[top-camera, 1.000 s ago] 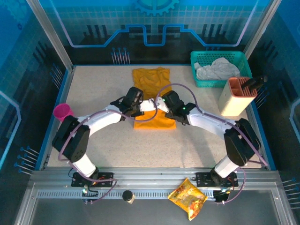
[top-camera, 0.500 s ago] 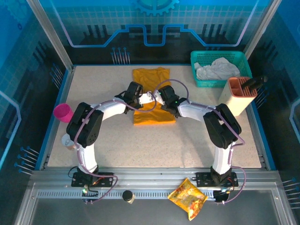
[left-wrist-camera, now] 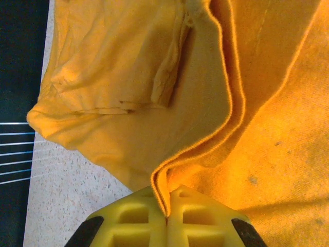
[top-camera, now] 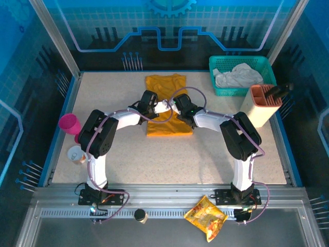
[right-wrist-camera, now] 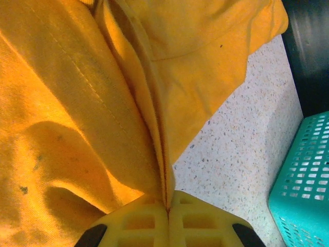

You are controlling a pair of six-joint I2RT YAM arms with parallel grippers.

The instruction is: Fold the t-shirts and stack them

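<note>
An orange-yellow t-shirt (top-camera: 165,85) lies at the middle back of the table, its near part doubled over itself (top-camera: 168,127). My left gripper (top-camera: 154,107) and right gripper (top-camera: 177,106) meet over its middle, close together. In the left wrist view the left gripper (left-wrist-camera: 165,205) is shut on a folded edge of the t-shirt (left-wrist-camera: 118,77), with the cloth pinched between the yellow fingers (left-wrist-camera: 139,216). Seen from the right wrist, the right gripper (right-wrist-camera: 168,201) is shut on a gathered pleat of the t-shirt (right-wrist-camera: 67,103).
A teal basket (top-camera: 225,63) with pale cloth (top-camera: 237,75) stands back right, a beige holder (top-camera: 258,106) beside it. The basket's corner (right-wrist-camera: 303,198) lies right of the right gripper. Pink cup (top-camera: 68,123) and small cup (top-camera: 77,154) sit left. Snack packet (top-camera: 206,217) lies on the front rail.
Both grippers have moved toward the back and down, with the held cloth. The shirt's near edge has shifted back. The small cup at left has come into sight.
</note>
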